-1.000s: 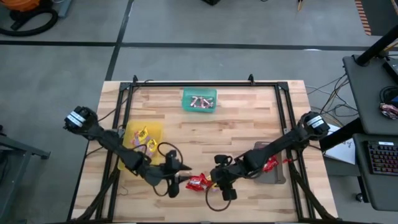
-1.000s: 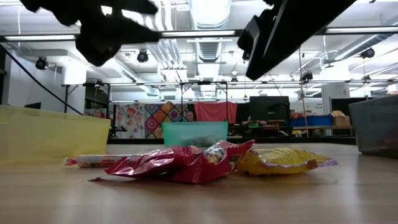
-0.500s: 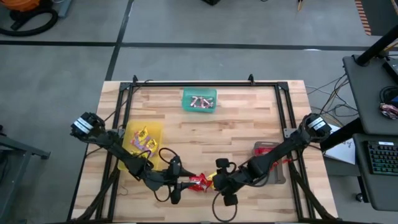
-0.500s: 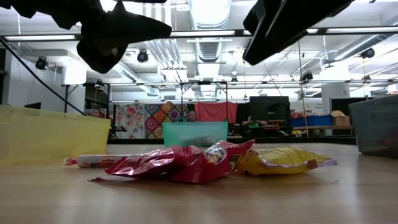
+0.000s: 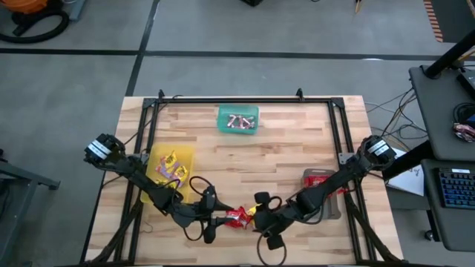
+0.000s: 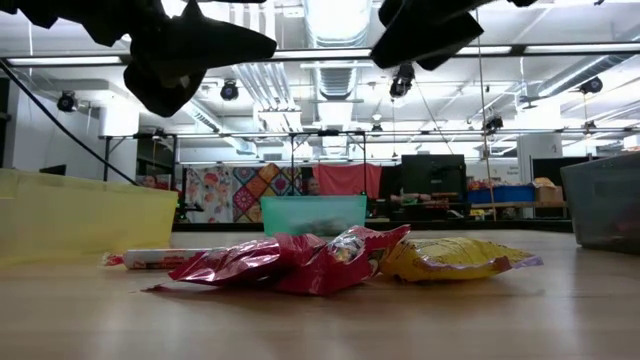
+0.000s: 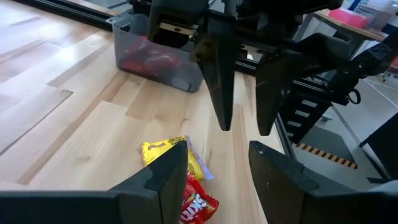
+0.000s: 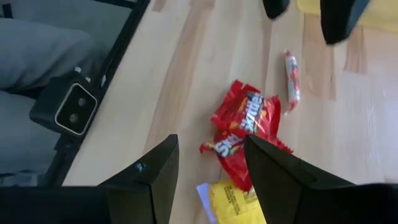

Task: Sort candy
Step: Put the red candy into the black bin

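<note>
While open, both grippers hover over candy (image 5: pixel 239 216).

Bright, even light fell from ceiling fixtures (image 6: pixel 335 20) toward twelve o'clock in the low view, glaring white. Against them the arms were black silhouettes. The wooden table (image 5: pixel 297 148) showed only soft shadows. Both wrist views blurred their own near fingers.

Shiny red packets (image 8: pixel 244 127) with white lettering, a yellow packet (image 6: pixel 450 258), a pinkish-silver roll (image 8: pixel 290 79) on the pale wooden table (image 5: pixel 289 148). Trays: yellow (image 5: pixel 157 185), green (image 5: pixel 237 113), grey (image 7: pixel 155 71).
</note>
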Action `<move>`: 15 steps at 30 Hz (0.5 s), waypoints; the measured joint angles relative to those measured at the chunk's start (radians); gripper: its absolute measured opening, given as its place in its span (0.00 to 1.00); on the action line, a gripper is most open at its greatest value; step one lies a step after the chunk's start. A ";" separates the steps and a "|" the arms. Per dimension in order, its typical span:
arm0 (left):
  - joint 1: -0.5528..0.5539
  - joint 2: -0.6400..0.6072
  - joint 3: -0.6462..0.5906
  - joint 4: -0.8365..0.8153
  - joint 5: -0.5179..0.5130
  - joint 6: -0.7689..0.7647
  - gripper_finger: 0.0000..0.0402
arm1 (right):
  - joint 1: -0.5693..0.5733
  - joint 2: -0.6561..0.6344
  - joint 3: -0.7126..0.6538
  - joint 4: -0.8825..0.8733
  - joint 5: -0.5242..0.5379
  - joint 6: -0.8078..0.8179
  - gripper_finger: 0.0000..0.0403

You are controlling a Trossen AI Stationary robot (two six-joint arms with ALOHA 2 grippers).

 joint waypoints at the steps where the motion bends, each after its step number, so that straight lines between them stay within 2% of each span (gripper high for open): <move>1: 0.000 0.000 0.000 0.000 0.000 0.002 0.39 | 0.000 0.000 0.000 0.006 0.000 -0.007 0.44; 11: 0.000 -0.005 0.000 -0.012 0.002 0.027 0.39 | 0.000 0.048 -0.022 0.066 0.000 -0.066 0.44; 15: -0.007 -0.021 0.000 -0.055 0.071 0.000 0.39 | 0.000 0.095 -0.022 0.094 0.000 -0.066 0.44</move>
